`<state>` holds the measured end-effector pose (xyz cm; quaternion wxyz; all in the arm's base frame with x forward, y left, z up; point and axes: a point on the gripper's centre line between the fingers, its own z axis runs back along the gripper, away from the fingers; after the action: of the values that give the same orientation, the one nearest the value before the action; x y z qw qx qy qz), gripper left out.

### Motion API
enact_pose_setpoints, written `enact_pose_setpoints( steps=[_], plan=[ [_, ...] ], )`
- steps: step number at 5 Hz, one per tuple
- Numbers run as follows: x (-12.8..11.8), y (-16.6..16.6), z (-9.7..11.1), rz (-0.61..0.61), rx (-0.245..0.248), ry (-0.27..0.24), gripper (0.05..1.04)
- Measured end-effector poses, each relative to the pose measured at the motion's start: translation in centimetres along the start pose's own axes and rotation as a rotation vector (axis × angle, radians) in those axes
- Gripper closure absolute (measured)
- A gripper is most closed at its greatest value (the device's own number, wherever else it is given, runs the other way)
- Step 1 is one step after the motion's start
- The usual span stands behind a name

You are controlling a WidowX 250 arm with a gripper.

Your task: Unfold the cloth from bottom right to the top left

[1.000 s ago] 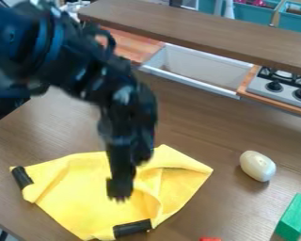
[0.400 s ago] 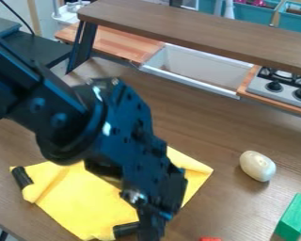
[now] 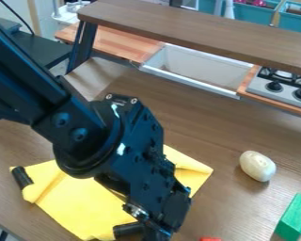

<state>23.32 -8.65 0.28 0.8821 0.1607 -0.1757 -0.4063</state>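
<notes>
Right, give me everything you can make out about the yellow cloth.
The cloth is plain yellow and looks like soft, thin fabric. It lies on the brown table, partly spread, with a creased fold near its left corner and another fold near its right corner. One short black piece sits at the left corner, another at the bottom. The arm hides its middle; whether they touch, I can't tell.

One cloth (image 3: 77, 204), two cylinders (image 3: 21, 177), one ovoid (image 3: 257, 165), one block (image 3: 294, 218), one red piece (image 3: 210, 239), two knobs (image 3: 274, 86)
</notes>
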Motion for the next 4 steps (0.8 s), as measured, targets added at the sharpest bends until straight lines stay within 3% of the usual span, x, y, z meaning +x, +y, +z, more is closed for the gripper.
enact_pose_setpoints(
  steps=[1,3,4],
  plan=[
    [-0.29,-0.28,-0.3,-0.009,-0.011,0.02,0.131],
    [-0.41,-0.34,-0.61,-0.017,-0.023,0.038,0.694],
    [-0.62,-0.33,-0.62,-0.027,-0.026,0.05,0.916]
  ],
)
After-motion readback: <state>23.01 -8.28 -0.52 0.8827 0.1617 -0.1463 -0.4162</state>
